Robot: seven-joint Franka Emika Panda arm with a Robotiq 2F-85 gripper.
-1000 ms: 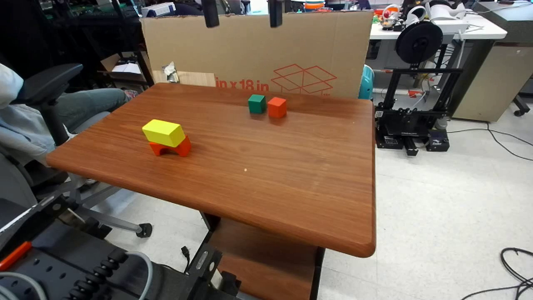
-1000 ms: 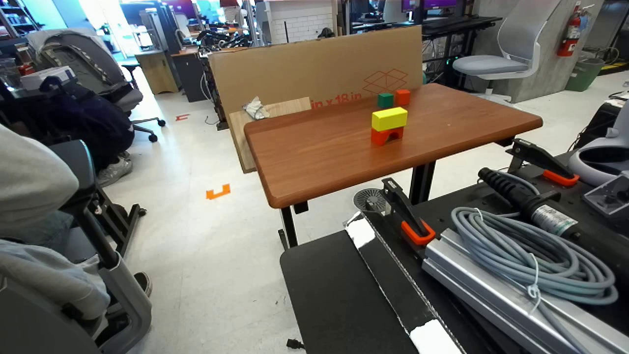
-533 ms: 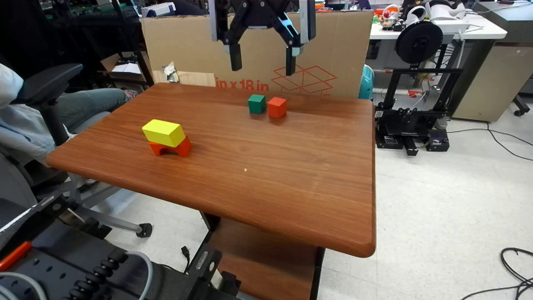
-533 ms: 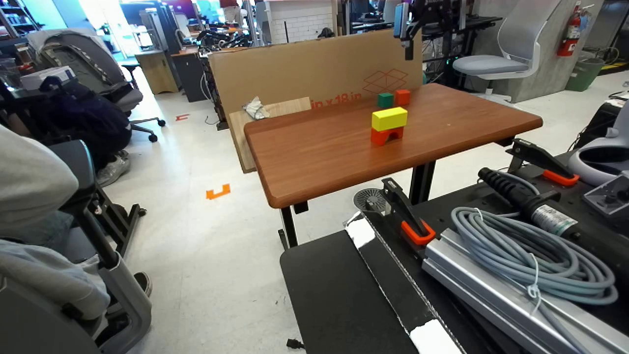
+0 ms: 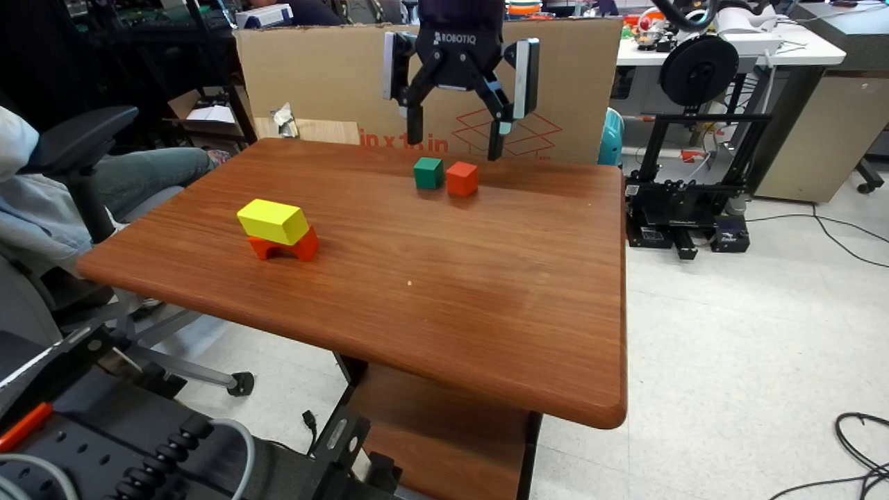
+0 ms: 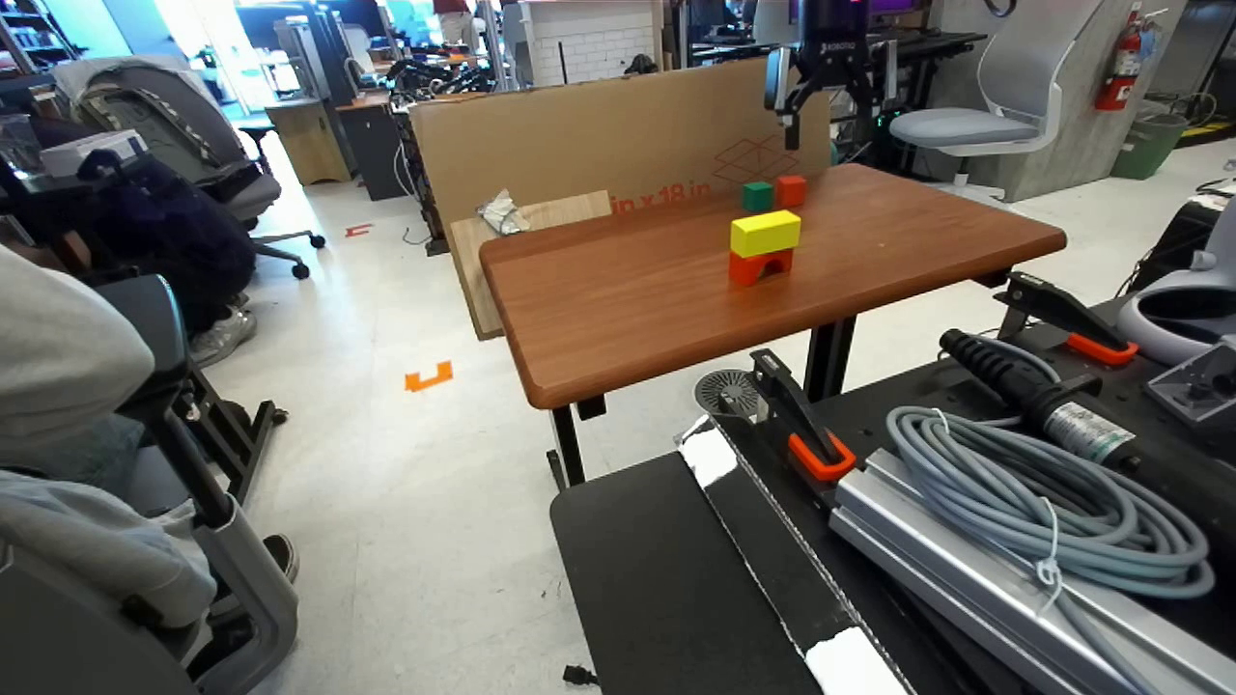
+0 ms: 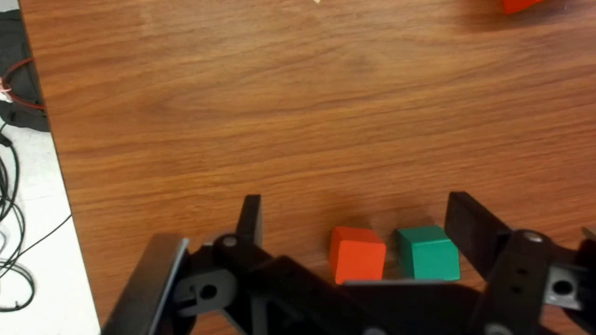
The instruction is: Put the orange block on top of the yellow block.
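The orange block [image 5: 462, 179], a small orange-red cube, sits near the table's back edge. It also shows in an exterior view [image 6: 791, 191] and in the wrist view [image 7: 359, 258]. The yellow block [image 5: 271, 221] lies on an orange-red arch block [image 5: 306, 246]; the pair also shows in an exterior view, with the yellow block [image 6: 765, 234] on top. The yellow block is out of the wrist view. My gripper [image 5: 455, 146] is open and empty, pointing down above the orange block. In the wrist view the orange block and green cube both appear between the spread fingers [image 7: 251, 218].
A green cube [image 5: 428, 173] stands close beside the orange block with a narrow gap; it also shows in the wrist view [image 7: 435, 258]. A cardboard sheet [image 5: 298, 76] stands upright behind the table [image 5: 430, 305]. A person sits beside the table.
My gripper has come down into view from the top, lowering toward the table's back edge and shifting slightly right in an exterior view. It stays open. The blocks have not moved.
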